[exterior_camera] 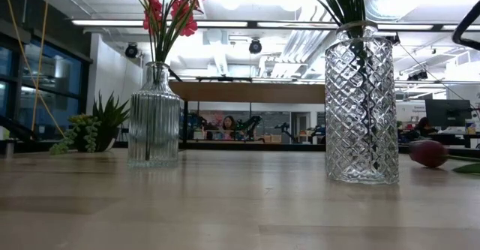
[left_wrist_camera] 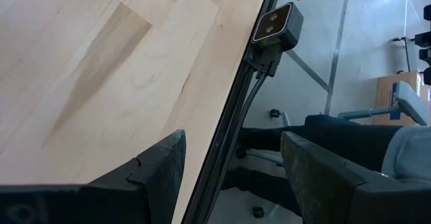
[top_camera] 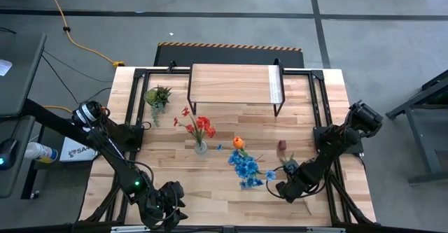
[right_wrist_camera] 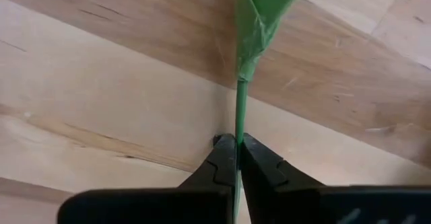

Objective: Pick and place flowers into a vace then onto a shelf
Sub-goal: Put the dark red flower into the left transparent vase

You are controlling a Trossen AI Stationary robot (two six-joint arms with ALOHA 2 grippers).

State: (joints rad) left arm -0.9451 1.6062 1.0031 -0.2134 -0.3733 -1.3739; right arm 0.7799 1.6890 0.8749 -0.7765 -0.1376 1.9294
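A ribbed glass vase (exterior_camera: 154,115) holds the red flowers (top_camera: 201,126). A diamond-cut vase (exterior_camera: 361,103) holds the blue cluster (top_camera: 245,167) and the orange tulip (top_camera: 239,143). The dark pink bud (top_camera: 282,145) lies on the tabletop to the right of them, its green stem (top_camera: 288,164) running toward the near edge. My right gripper (top_camera: 283,189) is shut on that stem. My left gripper (top_camera: 164,203) hangs open over the table's near edge and holds nothing. The shelf (top_camera: 234,85) stands at the far edge. My right gripper pinches the pink bud's green stem (right_wrist_camera: 238,120) between its two fingertips (right_wrist_camera: 219,158), below a leaf (right_wrist_camera: 259,15). The fingers come from above, pointing down at the tabletop. The flower lies along the table, with its bud (exterior_camera: 429,152) resting on the wood.
A small green potted plant (top_camera: 157,96) stands at the far left, beside the shelf. A black frame rail (left_wrist_camera: 232,116) runs along the table's near edge under my left gripper. Bare wood lies between the vases and the shelf.
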